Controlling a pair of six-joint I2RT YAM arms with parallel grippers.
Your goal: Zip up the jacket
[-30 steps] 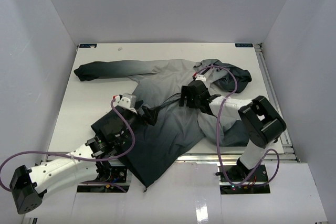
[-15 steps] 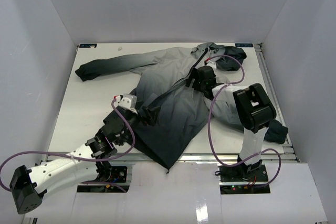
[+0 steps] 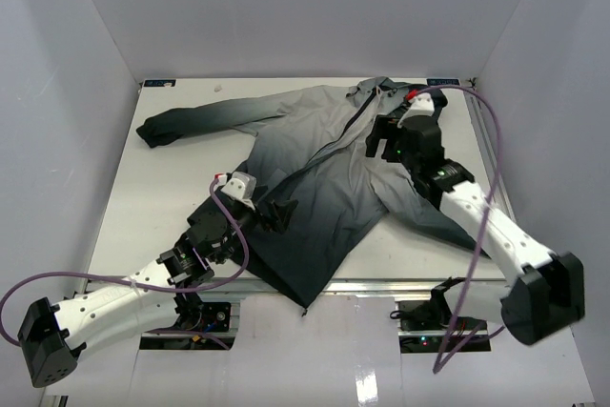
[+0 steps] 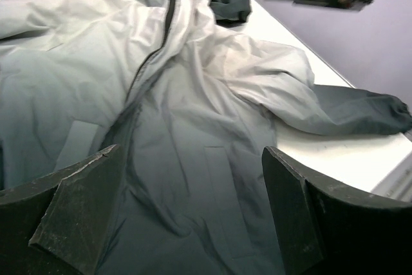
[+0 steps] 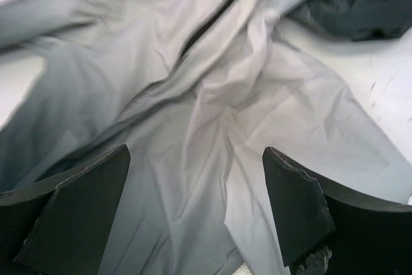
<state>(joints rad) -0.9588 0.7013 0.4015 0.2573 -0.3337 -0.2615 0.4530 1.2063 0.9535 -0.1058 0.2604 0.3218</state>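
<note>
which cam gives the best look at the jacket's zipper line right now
Left wrist: the zipper runs sharp and large down the front of the jacket. Top external shows its whole length, but small and thin. Right wrist catches only the upper stretch, and that is blurred.

The grey-to-charcoal jacket (image 3: 315, 173) lies spread front-up, its zipper closed.
</note>
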